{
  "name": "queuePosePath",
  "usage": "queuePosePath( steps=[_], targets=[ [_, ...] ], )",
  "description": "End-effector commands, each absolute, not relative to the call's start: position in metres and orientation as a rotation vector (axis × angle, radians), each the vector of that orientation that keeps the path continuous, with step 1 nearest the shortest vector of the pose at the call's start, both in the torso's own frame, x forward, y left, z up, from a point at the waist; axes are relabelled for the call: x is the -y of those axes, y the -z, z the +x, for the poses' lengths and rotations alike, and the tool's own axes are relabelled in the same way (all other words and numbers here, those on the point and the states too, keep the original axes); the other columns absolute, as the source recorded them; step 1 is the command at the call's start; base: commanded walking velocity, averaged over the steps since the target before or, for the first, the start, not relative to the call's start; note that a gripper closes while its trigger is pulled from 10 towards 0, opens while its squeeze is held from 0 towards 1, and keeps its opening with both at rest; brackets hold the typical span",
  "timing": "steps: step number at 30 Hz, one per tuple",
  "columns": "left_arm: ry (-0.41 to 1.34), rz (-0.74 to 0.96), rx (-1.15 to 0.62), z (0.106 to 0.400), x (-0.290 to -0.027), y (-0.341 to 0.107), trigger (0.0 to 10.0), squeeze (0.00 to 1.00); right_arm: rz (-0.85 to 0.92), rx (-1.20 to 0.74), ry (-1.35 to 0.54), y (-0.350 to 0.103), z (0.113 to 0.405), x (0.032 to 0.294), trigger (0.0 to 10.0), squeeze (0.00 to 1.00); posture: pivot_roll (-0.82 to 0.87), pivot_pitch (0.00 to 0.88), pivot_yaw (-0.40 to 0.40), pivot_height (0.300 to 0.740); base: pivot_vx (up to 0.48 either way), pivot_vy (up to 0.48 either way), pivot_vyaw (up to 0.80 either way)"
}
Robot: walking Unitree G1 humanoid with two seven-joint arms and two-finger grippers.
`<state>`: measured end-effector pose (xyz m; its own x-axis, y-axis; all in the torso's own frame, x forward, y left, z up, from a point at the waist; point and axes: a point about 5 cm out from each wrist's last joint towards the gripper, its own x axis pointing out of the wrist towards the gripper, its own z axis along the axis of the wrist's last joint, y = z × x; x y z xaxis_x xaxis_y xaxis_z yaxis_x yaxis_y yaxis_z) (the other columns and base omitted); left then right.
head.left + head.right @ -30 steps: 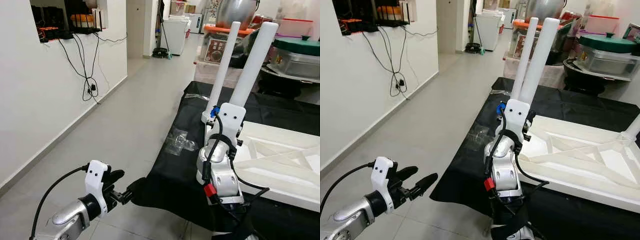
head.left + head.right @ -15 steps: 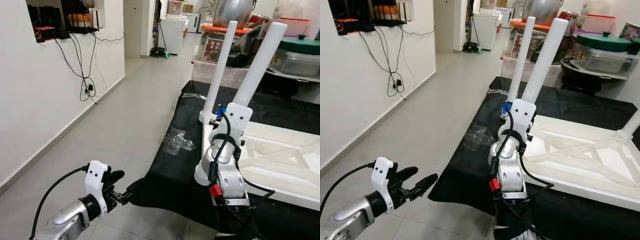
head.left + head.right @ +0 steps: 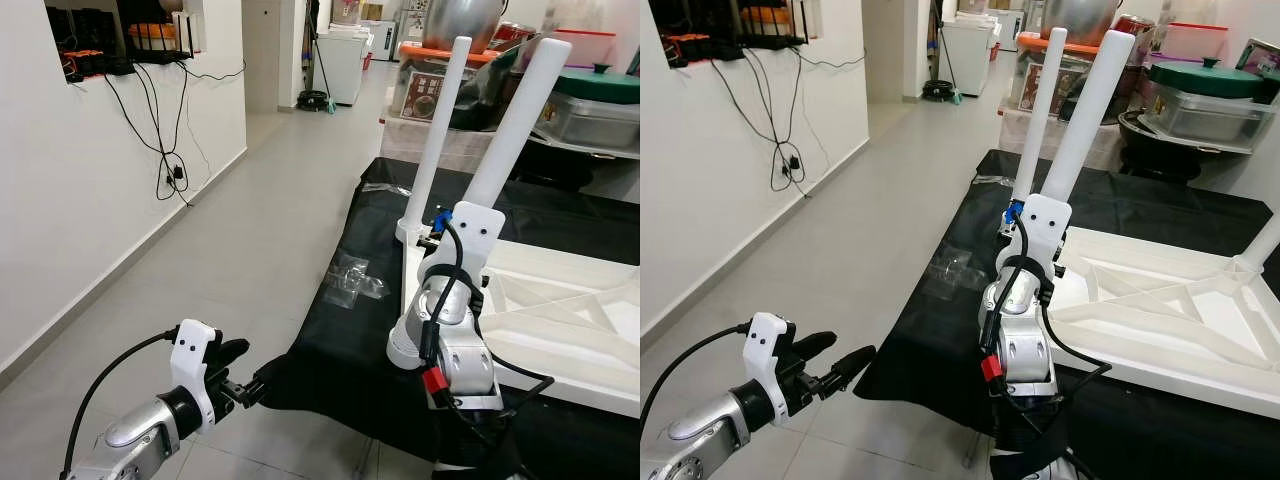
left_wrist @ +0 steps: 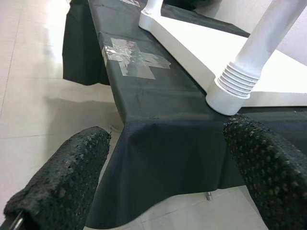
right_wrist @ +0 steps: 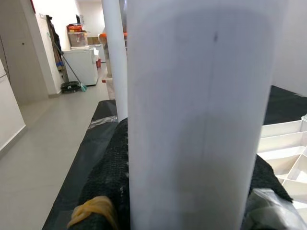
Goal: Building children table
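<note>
At lower left the left gripper hangs with fingers wide apart, holding nothing. At centre the right gripper clamps a white leg, tilted above the upturned tabletop on black cloth. Behind, a lidded pot.

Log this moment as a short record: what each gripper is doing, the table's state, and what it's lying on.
right gripper: shut on a white table leg, held slanted above the tabletop's corner
left gripper: open, high over the floor, beside the cloth's edge
tabletop: white, upside down, ribs showing
fitted leg: upright at the tabletop's corner
black cloth: under the tabletop
</note>
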<state>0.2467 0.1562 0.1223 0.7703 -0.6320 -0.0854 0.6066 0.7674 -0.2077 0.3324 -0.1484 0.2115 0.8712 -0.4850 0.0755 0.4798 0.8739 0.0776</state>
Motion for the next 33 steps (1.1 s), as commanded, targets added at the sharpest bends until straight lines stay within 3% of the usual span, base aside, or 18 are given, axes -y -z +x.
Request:
queuePosePath(
  steps=[1, 8, 18, 24, 33],
  targets=[
    [0.681, -0.155, -0.161, 0.247, -0.156, -0.121, 10.0, 0.0, 0.033, -0.099, 0.572, -0.171, 0.328, 0.165, 10.0, 0.0, 0.06, 0.0, -0.053, 0.74, 0.0, 0.0, 0.0],
    [0.683, -0.155, -0.159, 0.248, -0.156, -0.121, 10.0, 0.0, 0.079, -0.039, 0.553, -0.181, 0.33, 0.165, 10.0, 0.0, 0.06, 0.0, -0.051, 0.74, 0.0, 0.0, 0.0],
    [0.691, -0.15, -0.16, 0.249, -0.157, -0.122, 10.0, 0.0, 0.097, 0.37, 0.382, -0.288, 0.345, 0.169, 10.0, 0.0, 0.06, 0.0, -0.04, 0.74, 0.0, 0.0, 0.0],
    [0.698, -0.149, -0.157, 0.25, -0.157, -0.124, 10.0, 0.0, 0.081, 0.442, 0.291, -0.306, 0.346, 0.167, 10.0, 0.0, 0.06, 0.0, -0.034, 0.74, 0.0, 0.0, 0.0],
    [0.712, -0.135, -0.151, 0.252, -0.163, -0.129, 10.0, 0.0, 0.28, 0.368, -0.238, -0.295, 0.348, 0.13, 10.0, 0.0, 0.06, 0.0, -0.028, 0.74, 0.0, 0.0, 0.0]
  ],
)
